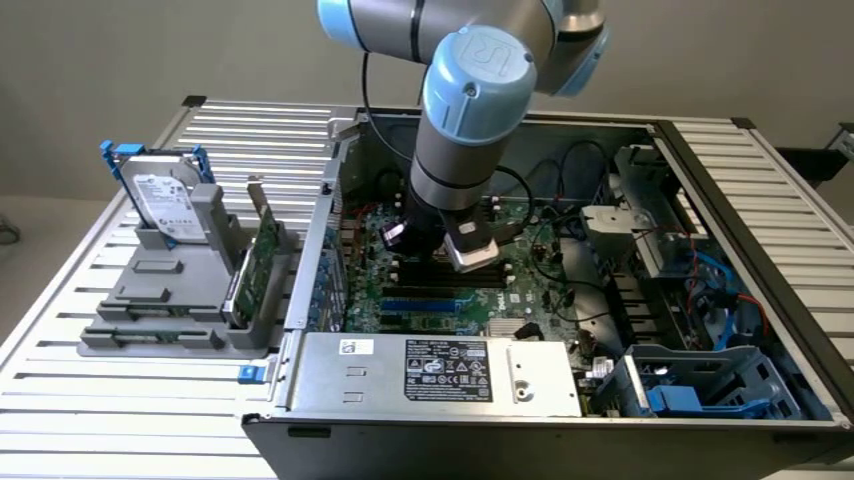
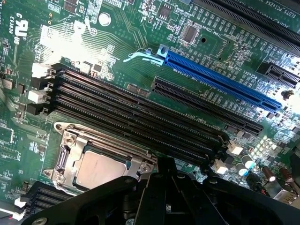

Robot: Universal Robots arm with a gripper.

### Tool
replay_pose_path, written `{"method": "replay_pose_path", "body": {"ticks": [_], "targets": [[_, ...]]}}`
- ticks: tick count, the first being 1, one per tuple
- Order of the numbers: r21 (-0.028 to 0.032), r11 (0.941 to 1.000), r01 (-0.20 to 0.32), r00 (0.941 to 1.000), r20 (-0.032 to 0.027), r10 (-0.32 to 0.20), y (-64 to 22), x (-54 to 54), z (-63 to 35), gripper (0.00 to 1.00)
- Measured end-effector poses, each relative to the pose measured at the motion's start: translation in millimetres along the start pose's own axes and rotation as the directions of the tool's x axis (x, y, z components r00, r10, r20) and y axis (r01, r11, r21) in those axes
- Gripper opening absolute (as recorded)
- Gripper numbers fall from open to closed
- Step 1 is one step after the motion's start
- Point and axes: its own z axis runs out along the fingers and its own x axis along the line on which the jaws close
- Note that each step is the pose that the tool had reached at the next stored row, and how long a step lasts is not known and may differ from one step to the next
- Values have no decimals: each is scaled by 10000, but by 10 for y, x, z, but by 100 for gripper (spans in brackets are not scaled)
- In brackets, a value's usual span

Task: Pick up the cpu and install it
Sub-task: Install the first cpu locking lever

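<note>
At the exterior view's left, a grey parts holder (image 1: 174, 300) sits on the slatted metal table (image 1: 80, 400), carrying an upright silver hard drive (image 1: 167, 205) with a white label and blue handles, and beside it an upright green circuit card (image 1: 260, 255). To the right stands the open computer case (image 1: 561, 400) — its power supply box (image 1: 434, 372) lies across the near edge, with the green motherboard (image 1: 441, 300) behind it. The robot arm (image 1: 467, 110) reaches down into the middle of the case, and its gripper (image 1: 454, 250) hangs just above the board. Further right are black cables (image 1: 574, 165) and a drive cage with blue plastic fittings (image 1: 694, 385).

In the wrist view, the cpu (image 2: 98, 168) lies flat inside the socket's metal frame (image 2: 68, 150), its dull silver top showing, right beside the black memory slots (image 2: 136, 112). A long blue expansion slot (image 2: 220, 82) runs beyond them. The gripper's black fingers (image 2: 161, 197) are drawn together and hold nothing — they sit near the socket, apart from the chip.
</note>
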Motion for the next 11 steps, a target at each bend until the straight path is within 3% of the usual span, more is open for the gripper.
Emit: {"method": "replay_pose_path", "body": {"ticks": [3,11], "targets": [[-38,10000,-10,10000,37,10,-6,3,6,11],[-210,9998,-40,9999,153,44,-19,10,12,11]]}}
